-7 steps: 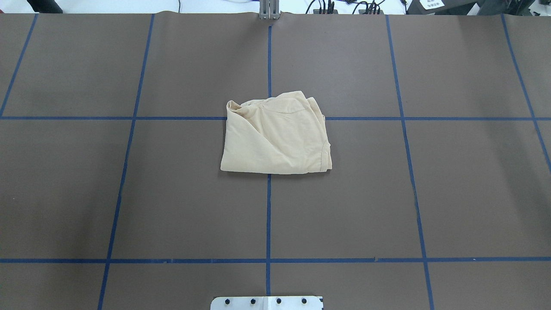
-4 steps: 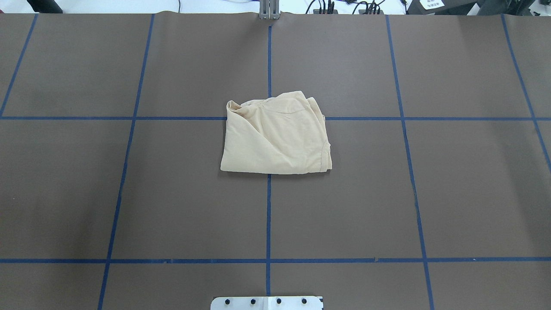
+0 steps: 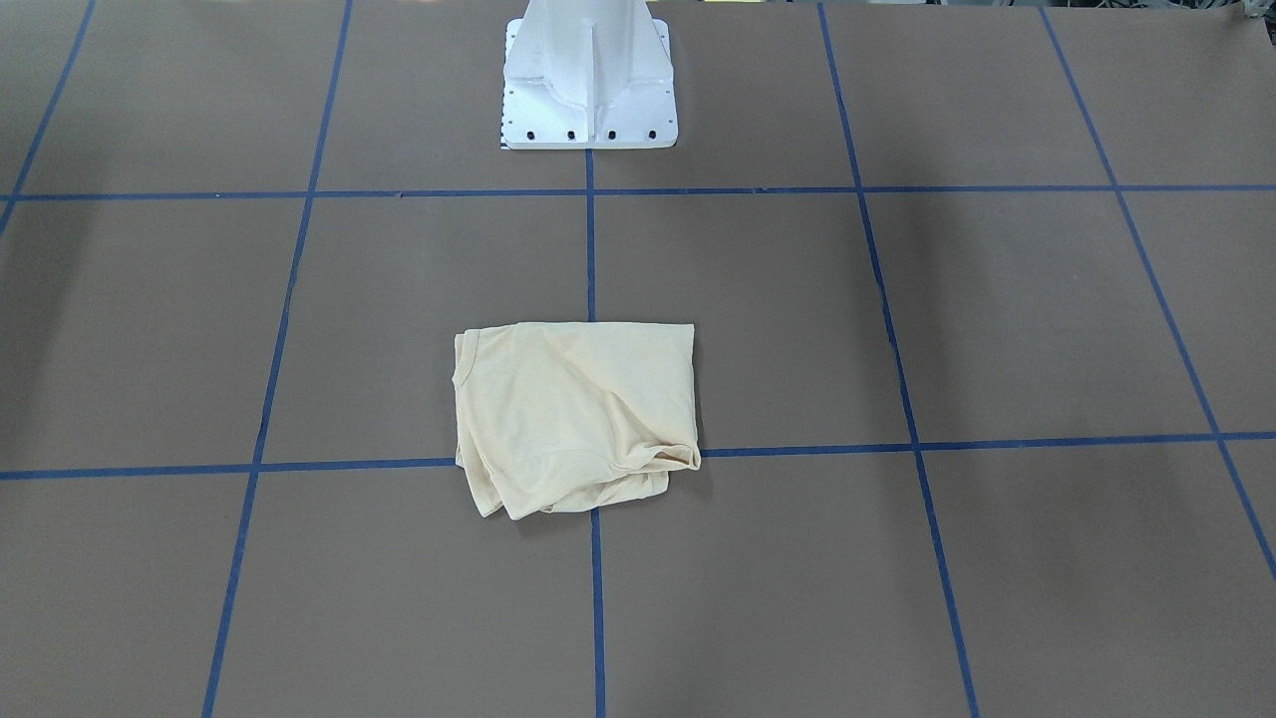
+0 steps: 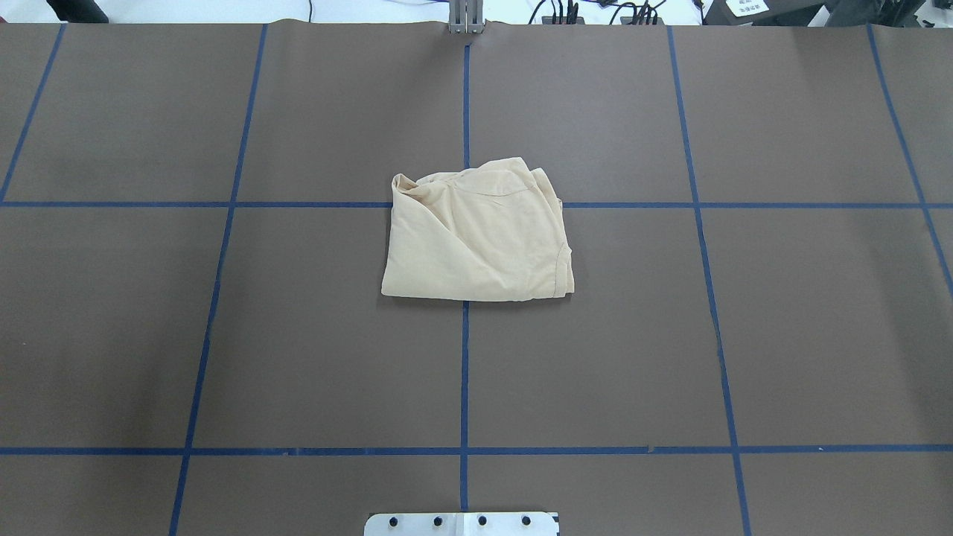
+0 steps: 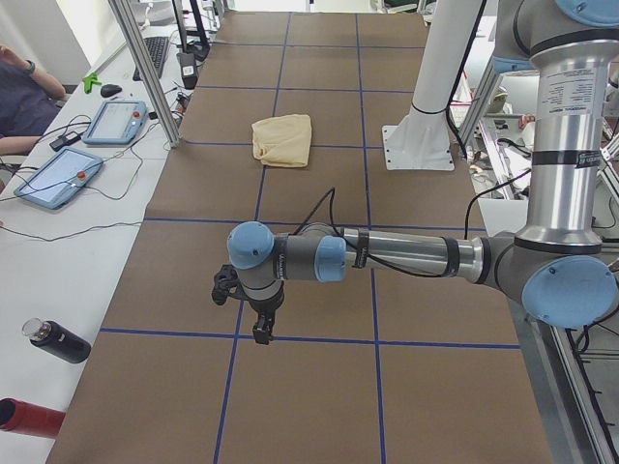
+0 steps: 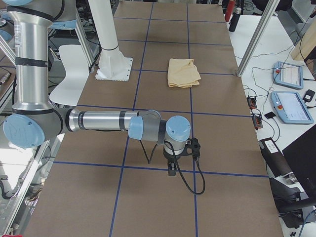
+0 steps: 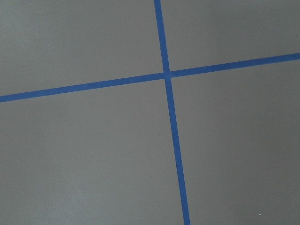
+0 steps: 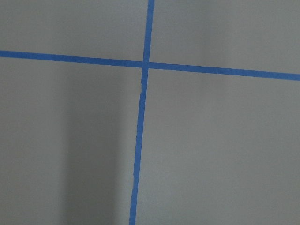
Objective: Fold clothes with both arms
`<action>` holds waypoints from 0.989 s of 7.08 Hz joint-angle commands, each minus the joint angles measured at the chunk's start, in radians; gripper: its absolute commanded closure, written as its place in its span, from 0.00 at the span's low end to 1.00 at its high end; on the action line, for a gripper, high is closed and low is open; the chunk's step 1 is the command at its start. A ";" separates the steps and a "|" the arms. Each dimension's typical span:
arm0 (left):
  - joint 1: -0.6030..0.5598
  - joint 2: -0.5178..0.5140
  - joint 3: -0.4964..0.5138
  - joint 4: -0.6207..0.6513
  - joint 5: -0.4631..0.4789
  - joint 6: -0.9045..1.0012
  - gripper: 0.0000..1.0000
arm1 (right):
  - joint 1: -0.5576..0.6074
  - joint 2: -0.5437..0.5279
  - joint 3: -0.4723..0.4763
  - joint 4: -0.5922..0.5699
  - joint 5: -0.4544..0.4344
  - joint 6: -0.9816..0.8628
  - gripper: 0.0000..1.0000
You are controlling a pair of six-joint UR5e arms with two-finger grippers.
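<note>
The clothes [image 4: 476, 234] are one pale cream-yellow shirt, folded into a small rumpled bundle at the middle of the brown table; no print shows. The bundle also appears in the front view [image 3: 573, 414] and both side views [image 5: 282, 139] [image 6: 183, 72]. Neither arm touches it. My left gripper [image 5: 261, 333] hangs well above the mat at the table's left end, far from the shirt. My right gripper [image 6: 172, 170] hangs likewise at the right end. Both show only in the side views, so I cannot tell whether they are open or shut. The wrist views show only mat and blue tape.
The white pedestal base [image 3: 588, 90] stands at the robot's edge of the table [image 4: 223, 335], which carries a blue tape grid. Tablets [image 5: 58, 174] [image 6: 291, 106], cables and a dark bottle [image 5: 58, 341] lie on the side bench. A seated person's arm [image 5: 24, 106] shows there.
</note>
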 commanded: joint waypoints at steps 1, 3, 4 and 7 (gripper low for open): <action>0.000 0.002 0.001 0.000 0.000 0.001 0.00 | 0.000 -0.001 0.002 0.001 0.000 0.001 0.00; 0.000 0.005 0.002 0.000 0.000 -0.004 0.00 | 0.000 -0.001 0.005 0.001 0.005 0.001 0.00; 0.000 0.005 0.001 0.000 0.000 -0.005 0.00 | 0.000 0.001 0.008 0.001 0.008 0.001 0.00; 0.000 0.000 -0.002 0.002 -0.003 -0.097 0.00 | 0.000 -0.001 0.008 0.001 0.006 0.002 0.00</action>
